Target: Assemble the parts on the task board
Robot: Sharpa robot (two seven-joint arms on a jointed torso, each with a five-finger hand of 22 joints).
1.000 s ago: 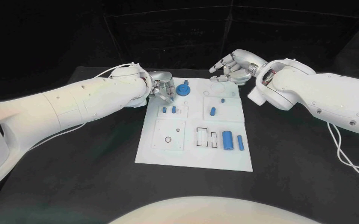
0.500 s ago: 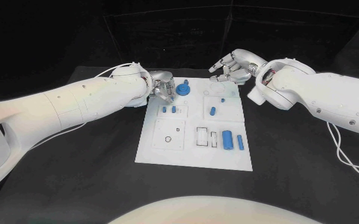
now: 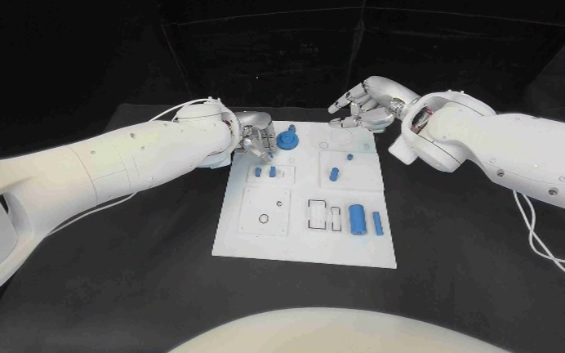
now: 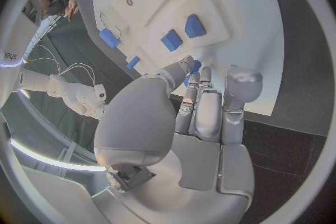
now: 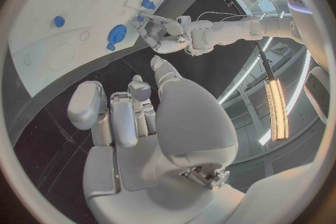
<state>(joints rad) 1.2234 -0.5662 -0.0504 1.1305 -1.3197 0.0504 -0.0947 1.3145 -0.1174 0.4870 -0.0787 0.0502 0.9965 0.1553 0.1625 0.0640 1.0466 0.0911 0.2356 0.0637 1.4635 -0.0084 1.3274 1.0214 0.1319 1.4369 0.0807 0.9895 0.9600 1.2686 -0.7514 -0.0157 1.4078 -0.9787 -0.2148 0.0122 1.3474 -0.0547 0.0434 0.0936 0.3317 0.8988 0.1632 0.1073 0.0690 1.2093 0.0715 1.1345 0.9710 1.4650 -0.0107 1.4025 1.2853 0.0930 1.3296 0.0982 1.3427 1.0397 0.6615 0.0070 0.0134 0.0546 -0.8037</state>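
The left hand point(image 3: 253, 142) sits at the task board point(image 3: 309, 243)'s far left corner, fingers curled; they pinch a small blue part, the round blue knobbed part point(image 3: 288, 140) just beside their tips. That part stands upright, far nearer this hand. The right hand point(image 3: 367, 106) hovers empty, fingers parted, off the far edge. I count eight blue parts, one board.

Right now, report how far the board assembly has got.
Done: a round blue part stands at the far end of the task board. In hand: a small blue part; the left hand holds it beside the round one, and the right hand hangs off the far edge. Left: two blue cylinders still lie loose beside empty rectangular slots.
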